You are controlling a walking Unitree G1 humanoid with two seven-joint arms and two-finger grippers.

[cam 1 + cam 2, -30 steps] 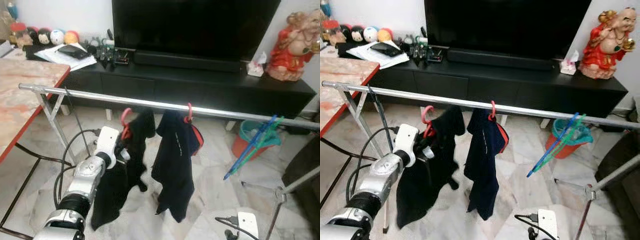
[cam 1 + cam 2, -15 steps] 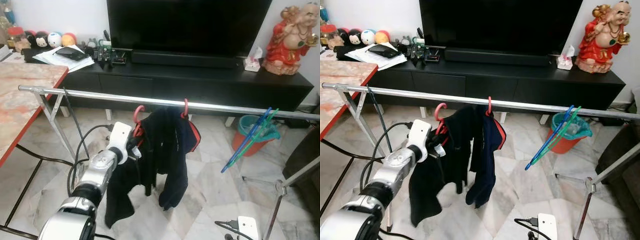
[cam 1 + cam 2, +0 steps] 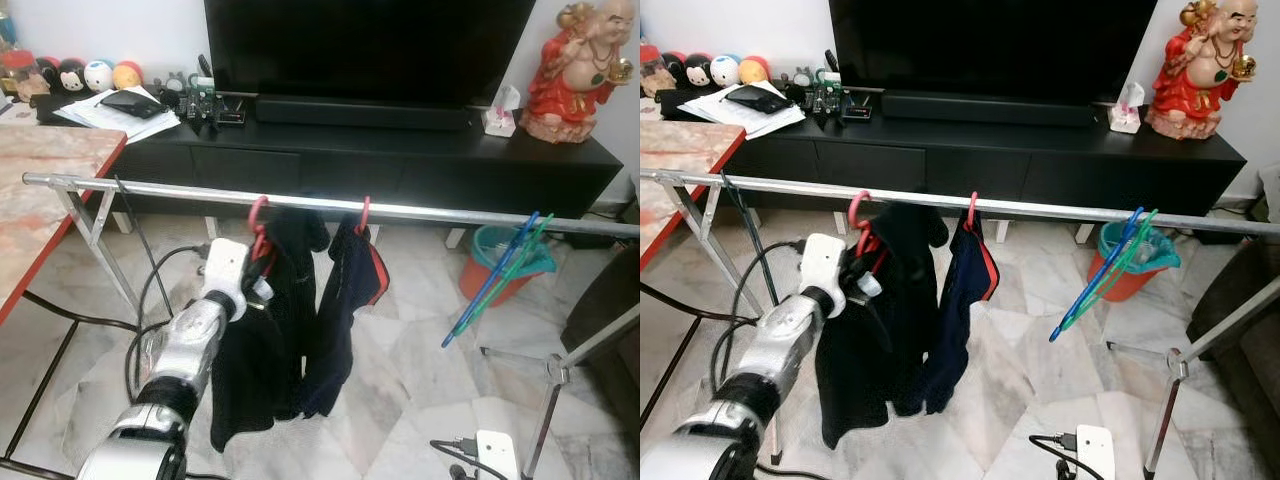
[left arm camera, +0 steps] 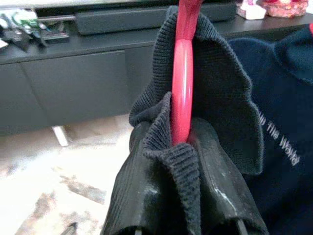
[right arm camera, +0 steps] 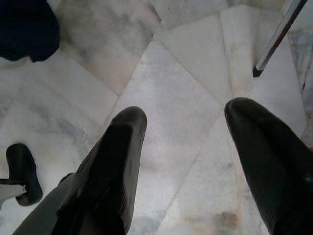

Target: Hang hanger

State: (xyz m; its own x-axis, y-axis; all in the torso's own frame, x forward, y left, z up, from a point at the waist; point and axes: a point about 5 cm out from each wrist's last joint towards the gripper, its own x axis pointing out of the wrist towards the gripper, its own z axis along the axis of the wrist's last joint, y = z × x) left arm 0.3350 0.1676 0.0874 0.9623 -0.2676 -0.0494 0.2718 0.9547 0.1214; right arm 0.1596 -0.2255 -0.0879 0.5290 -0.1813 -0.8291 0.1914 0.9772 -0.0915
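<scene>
Red hanger (image 3: pixel 258 222) hooked at rail (image 3: pixel 450 213), or just touching it; seat over the bar not confirmed from head views. Carried black garment (image 3: pixel 262 350), hung just beside a second dark garment (image 3: pixel 345 300) on its own red hook (image 3: pixel 362 215). Clamped by left gripper (image 4: pixel 183 147) at the neck below the hook, with knit collar bunched between fingers (image 4: pixel 146 196) and plastic. Right gripper (image 5: pixel 183 147) idle, spread wide over marble floor (image 5: pixel 186 63).

Risks, as judged:
- Hook possibly resting on the rail's side, not over it; release then likely to drop hanger and garment to the floor.
- Collar caught in the grip; withdrawal could drag fabric along, tilt the hanger, or lift the hook off.
- Neighbouring garment touching the black one; a sideways pull could tangle both or shove the second hook along the bar.
- Cable (image 3: pixel 150 290) looped near the rail's left leg (image 3: pixel 100 250); a snag while backing away could shake the rack.
- Blue and green hangers (image 3: pixel 500 280) well apart; no threat seen.
</scene>
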